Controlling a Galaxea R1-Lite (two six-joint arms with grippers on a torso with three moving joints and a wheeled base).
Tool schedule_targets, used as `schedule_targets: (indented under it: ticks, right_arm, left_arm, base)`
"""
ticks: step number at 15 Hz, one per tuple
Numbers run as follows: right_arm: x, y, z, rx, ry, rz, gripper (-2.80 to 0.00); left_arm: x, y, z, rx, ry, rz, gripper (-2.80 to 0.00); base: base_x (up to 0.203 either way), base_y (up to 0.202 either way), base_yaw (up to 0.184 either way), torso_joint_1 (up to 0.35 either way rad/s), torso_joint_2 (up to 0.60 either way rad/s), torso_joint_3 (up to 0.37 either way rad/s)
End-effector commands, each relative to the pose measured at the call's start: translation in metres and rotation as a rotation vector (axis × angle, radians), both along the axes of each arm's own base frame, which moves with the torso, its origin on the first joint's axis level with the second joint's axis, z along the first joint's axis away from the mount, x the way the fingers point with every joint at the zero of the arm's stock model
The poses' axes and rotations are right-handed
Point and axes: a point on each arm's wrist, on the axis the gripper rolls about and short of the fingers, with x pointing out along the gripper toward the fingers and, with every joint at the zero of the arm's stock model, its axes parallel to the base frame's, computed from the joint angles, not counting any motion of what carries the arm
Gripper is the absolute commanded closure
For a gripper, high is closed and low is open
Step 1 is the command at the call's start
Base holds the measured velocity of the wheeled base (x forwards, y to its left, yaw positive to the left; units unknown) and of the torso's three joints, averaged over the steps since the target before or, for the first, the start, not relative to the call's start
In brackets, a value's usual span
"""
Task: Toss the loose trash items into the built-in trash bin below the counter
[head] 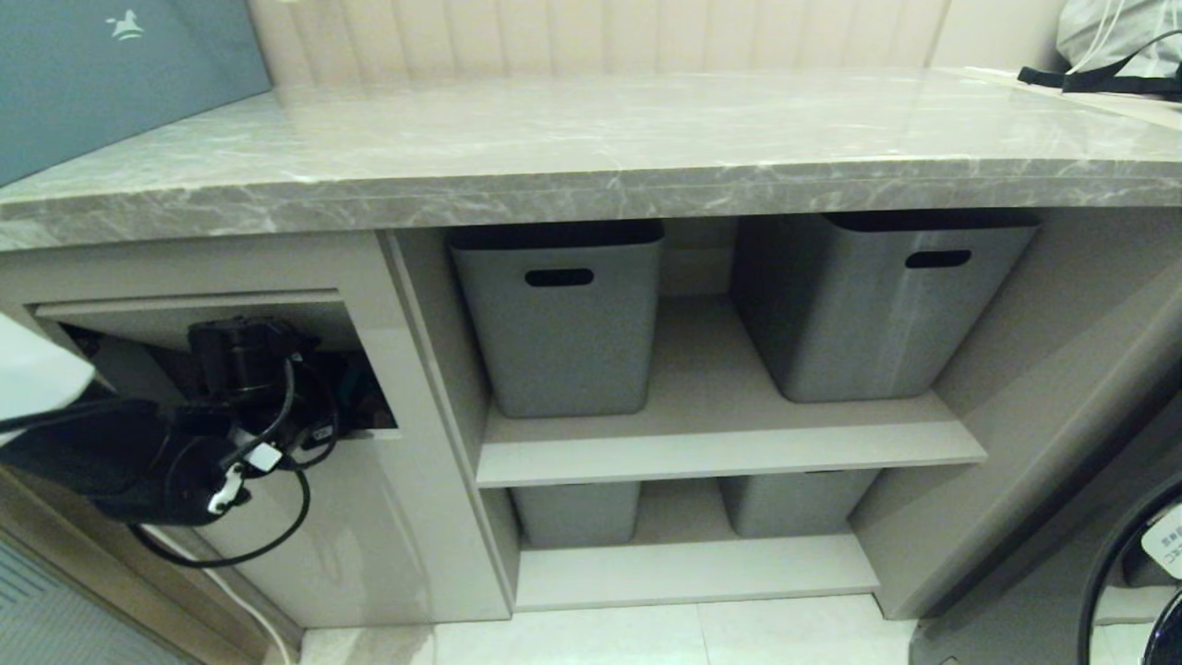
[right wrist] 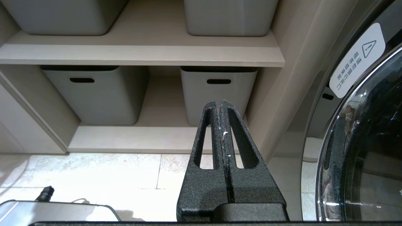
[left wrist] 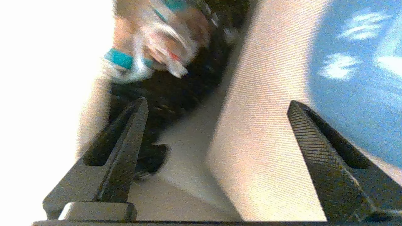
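Observation:
The built-in trash bin [head: 369,517] is the beige cabinet front at the left, under the grey marble counter [head: 591,139]. My left arm [head: 185,443] reaches into its opening with the flap [left wrist: 267,125] pushed inward. In the left wrist view my left gripper [left wrist: 217,101] is open, with nothing between its fingers. A crumpled scrap [left wrist: 147,47] with turquoise stripes shows blurred beyond the fingertips, loose against the bin's dark inside. A blue patch with white marks [left wrist: 355,94] lies on the flap beside one finger. My right gripper [right wrist: 219,102] hangs shut, well above the floor.
Two grey tubs [head: 559,319] [head: 877,305] stand on the upper shelf, and two more [right wrist: 94,94] [right wrist: 216,91] on the lower one. A washing machine door [right wrist: 361,141] is at the right. A blue-grey board [head: 111,74] and a bag [head: 1117,46] sit on the counter.

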Motion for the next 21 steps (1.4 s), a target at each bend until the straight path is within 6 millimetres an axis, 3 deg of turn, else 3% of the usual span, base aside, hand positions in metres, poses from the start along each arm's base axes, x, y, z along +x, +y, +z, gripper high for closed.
schedule_targets:
  ticks: [1, 3, 4, 7, 9, 11, 15, 19, 21]
  right_arm:
    - [0.0, 0.0, 0.0, 0.0, 0.0, 0.001, 0.0]
    - [0.0, 0.0, 0.0, 0.0, -0.001, 0.002, 0.0]
    - [0.0, 0.0, 0.0, 0.0, 0.0, 0.002, 0.0]
    - [0.0, 0.0, 0.0, 0.0, -0.002, 0.002, 0.0]
    - [0.0, 0.0, 0.0, 0.0, 0.0, 0.002, 0.0]
    - [0.0, 0.0, 0.0, 0.0, -0.001, 0.002, 0.0]
    - [0.0, 0.0, 0.0, 0.0, -0.001, 0.002, 0.0]
    - [0.0, 0.0, 0.0, 0.0, -0.002, 0.001, 0.0]
    - [0.0, 0.0, 0.0, 0.001, 0.0, 0.0, 0.0]
  left_arm:
    - [-0.026, 0.001, 0.014, -0.002, -0.02, 0.017, -2.8]
    - [-0.062, 0.004, 0.035, 0.01, -0.063, 0.04, -2.8]
    - [-0.08, 0.006, 0.046, 0.026, -0.084, 0.056, 0.0]
    - [-0.136, 0.011, 0.076, 0.123, -0.124, 0.069, 0.0]
    - [-0.169, 0.013, 0.09, 0.358, -0.119, 0.013, 0.0]
    - [-0.202, 0.014, 0.091, 0.643, -0.106, -0.096, 0.0]
    - [-0.27, 0.017, 0.059, 1.226, -0.093, -0.306, 0.0]
    - [-0.334, 0.021, 0.02, 1.57, -0.042, -0.383, 0.0]
    - [-0.356, 0.023, -0.003, 1.691, -0.008, -0.402, 0.0]
  base:
    - [0.0, 0.0, 0.0, 0.0, 0.0, 0.0]
    - [0.0, 0.0, 0.0, 0.0, 0.0, 0.0]
    - [0.0, 0.0, 0.0, 0.0, 0.0, 0.0]
    - [0.0, 0.0, 0.0, 0.0, 0.0, 0.0]
    - [0.0, 0.0, 0.0, 0.0, 0.0, 0.0]
    - [0.0, 0.0, 0.0, 0.0, 0.0, 0.0]
    - [0.0, 0.0, 0.0, 0.0, 0.0, 0.0]
    - [0.0, 0.0, 0.0, 0.0, 0.0, 0.0]
    - [0.0, 0.0, 0.0, 0.0, 0.0, 0.0]
